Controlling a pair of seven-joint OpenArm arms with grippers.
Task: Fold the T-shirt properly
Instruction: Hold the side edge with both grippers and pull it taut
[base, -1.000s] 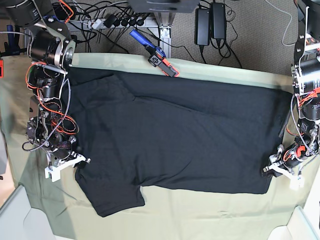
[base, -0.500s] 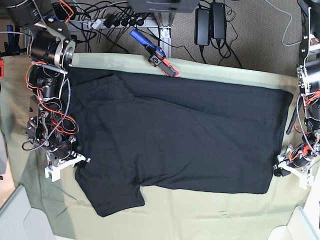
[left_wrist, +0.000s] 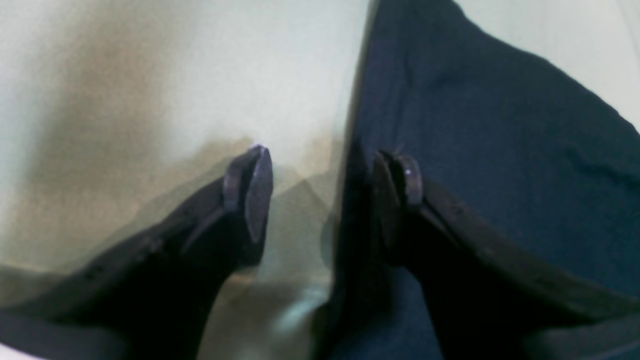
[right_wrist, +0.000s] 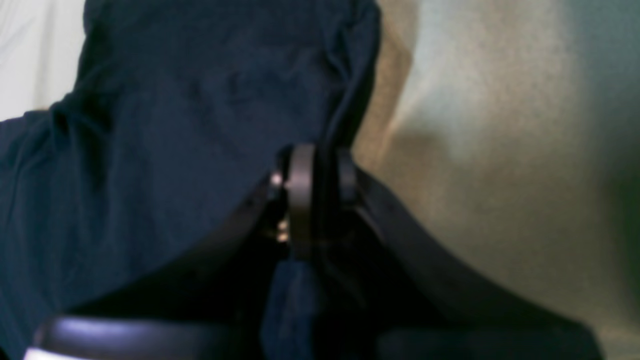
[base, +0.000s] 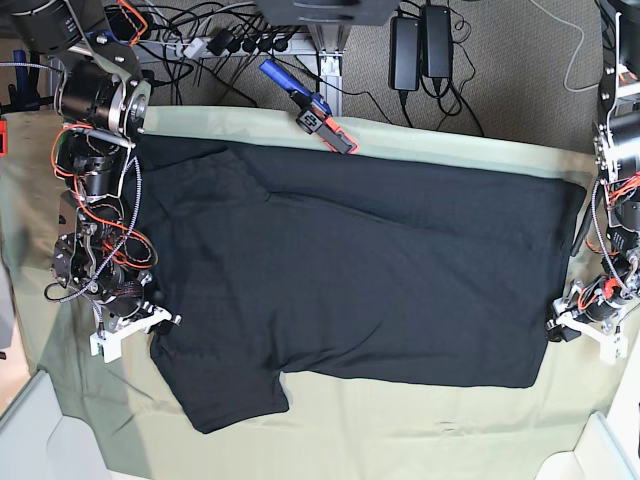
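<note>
Base view: the T-shirt (base: 380, 290), black knitted cotton with its plain side up, lies broad and mostly flat on the pale green table cloth (base: 440, 440), a narrower flap projecting at the lower left and soft ridges near the upper left corner. The right gripper (base: 165, 322) is at its left edge, the left gripper (base: 558, 330) at its right edge. Left wrist view: the jaws stand apart, with rounded, dark, smooth fingertips (left_wrist: 395, 200), one above the cloth, the other over the shirt's border; nothing is clamped. The fabric is matt and fine-grained, its edge gently curved; the cloth shows a speckled weave. Right wrist view: the jaws are nearly together, pinching a narrow, raised fold of the shirt. Rumpled creases run beside this fold, and the gripper's lower parts are blurred.
</note>
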